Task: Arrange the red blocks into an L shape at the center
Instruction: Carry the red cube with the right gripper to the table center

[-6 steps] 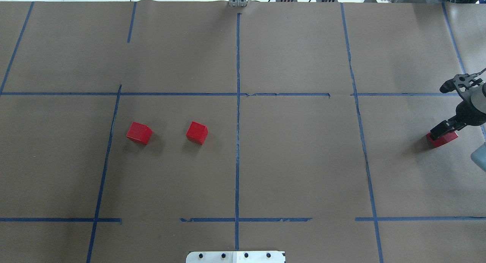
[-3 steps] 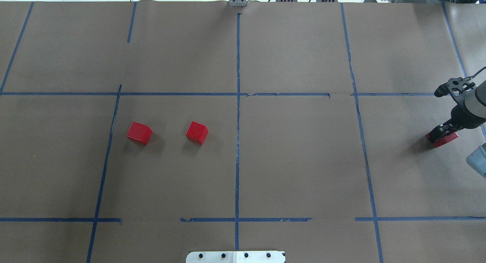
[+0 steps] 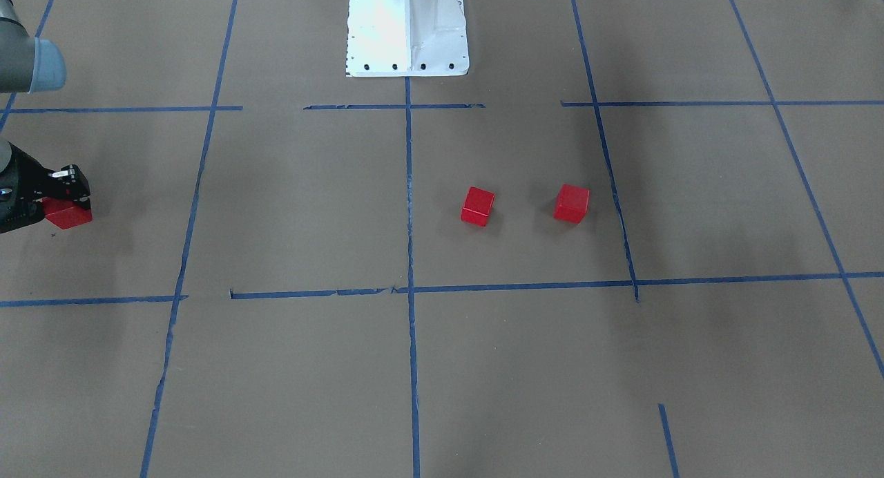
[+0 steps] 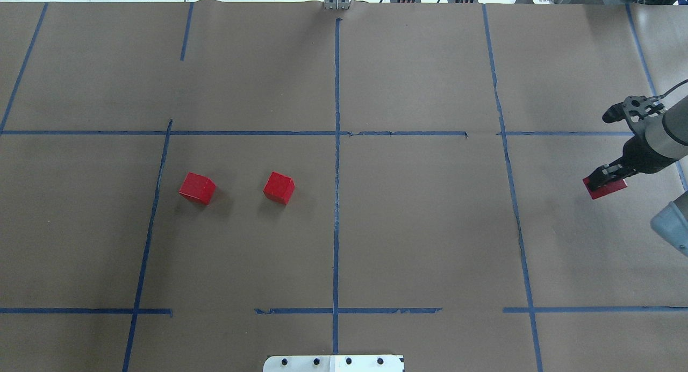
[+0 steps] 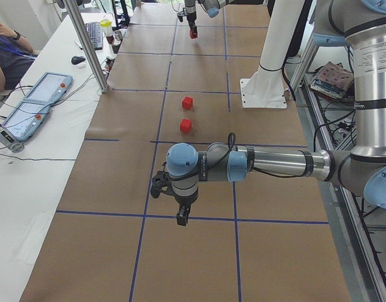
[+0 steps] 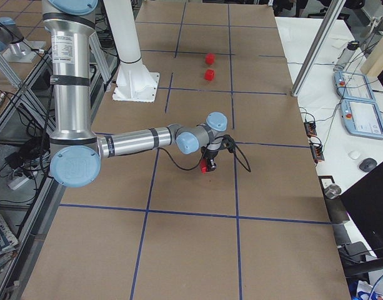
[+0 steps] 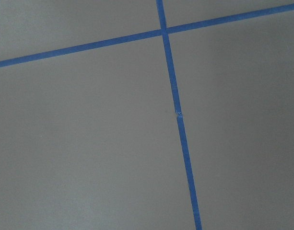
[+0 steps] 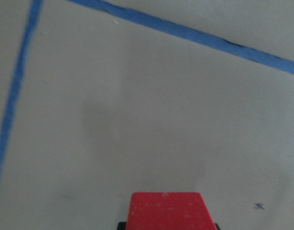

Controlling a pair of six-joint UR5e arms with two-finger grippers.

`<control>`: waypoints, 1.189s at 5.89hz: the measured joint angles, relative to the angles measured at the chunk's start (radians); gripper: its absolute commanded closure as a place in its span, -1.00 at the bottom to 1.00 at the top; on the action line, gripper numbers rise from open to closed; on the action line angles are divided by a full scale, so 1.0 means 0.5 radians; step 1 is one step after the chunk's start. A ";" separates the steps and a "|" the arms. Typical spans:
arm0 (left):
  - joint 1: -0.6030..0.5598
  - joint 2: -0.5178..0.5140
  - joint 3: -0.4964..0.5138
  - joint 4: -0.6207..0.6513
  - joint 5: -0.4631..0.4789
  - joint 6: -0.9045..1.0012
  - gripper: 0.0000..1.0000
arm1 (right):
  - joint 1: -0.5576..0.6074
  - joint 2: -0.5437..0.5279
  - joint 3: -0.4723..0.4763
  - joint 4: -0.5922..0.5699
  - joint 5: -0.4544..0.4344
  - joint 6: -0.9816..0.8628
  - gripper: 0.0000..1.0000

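Standing by this table, I judge the job barely begun. At the right edge of the overhead view the right gripper (image 4: 603, 178) is clamped on the held block (image 4: 610, 189), a red cube pinched between its fingers and well apart from the center (image 4: 419, 221). Whether that cube is clear of the paper I cannot tell for sure. The second block (image 4: 279, 187) and the third block (image 4: 197, 188) sit left of the middle line in that view, near each other but not touching, each turned slightly askew.

No part of the L exists yet. As I read it, all three cubes have to reach the middle patch and be squared up face to face.

The left gripper (image 5: 181, 217) hangs at the lower middle of the left-side view over bare paper, far from every cube. Only that view shows it, so I cannot tell whether its fingers are spread or closed.

The surface is flat brown paper (image 4: 430, 65) marked into a grid with blue tape (image 4: 336, 92), torn and patchy in places. The white base (image 3: 407, 29) stands at the top of the front view. In the upper left of the left-side view a side bench (image 5: 29, 163) carries teach pendants (image 5: 45, 93), with an operator (image 5: 4, 47) seated there.
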 measured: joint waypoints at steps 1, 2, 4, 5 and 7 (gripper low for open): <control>0.000 0.000 0.000 0.000 -0.001 0.000 -1.00 | -0.155 0.193 0.032 -0.020 -0.017 0.382 0.66; 0.000 0.000 0.000 0.000 -0.001 0.000 -1.00 | -0.348 0.462 0.029 -0.107 -0.090 0.800 0.66; 0.000 -0.001 0.000 -0.002 -0.002 0.000 -1.00 | -0.703 1.024 -0.070 -0.395 -0.395 1.466 0.66; 0.000 -0.001 0.000 -0.002 -0.002 0.000 -1.00 | -0.842 1.254 -0.211 -0.439 -0.541 1.704 0.66; 0.000 0.000 0.000 -0.001 -0.002 0.000 -1.00 | -1.014 1.524 -0.453 -0.453 -0.706 1.921 0.63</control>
